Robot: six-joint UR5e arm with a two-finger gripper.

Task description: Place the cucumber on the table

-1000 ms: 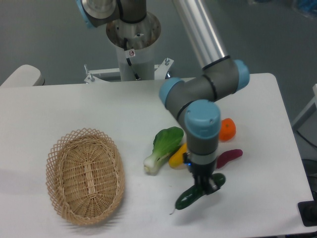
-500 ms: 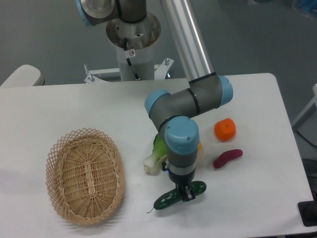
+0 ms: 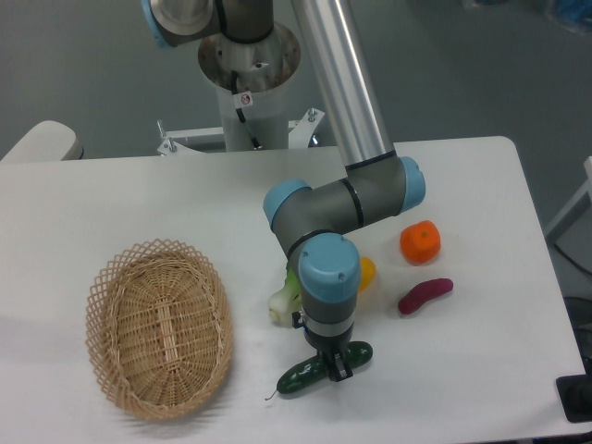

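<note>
The dark green glossy cucumber [image 3: 301, 376] is near the front edge of the white table [image 3: 139, 203], with its thin stem tip pointing left. My gripper [image 3: 334, 363] points straight down and is shut on the cucumber at its middle. The cucumber sits at or just above the tabletop; I cannot tell whether it touches. The arm's wrist hides part of the cucumber.
An oval wicker basket [image 3: 159, 327] lies at the front left. A bok choy [image 3: 286, 298] and a yellow vegetable [image 3: 366, 272] are partly hidden behind the wrist. An orange fruit [image 3: 420, 241] and a magenta vegetable [image 3: 425, 295] lie to the right.
My gripper has carried the cucumber leftward along the table's front, from beside the magenta vegetable to in front of the bok choy.
</note>
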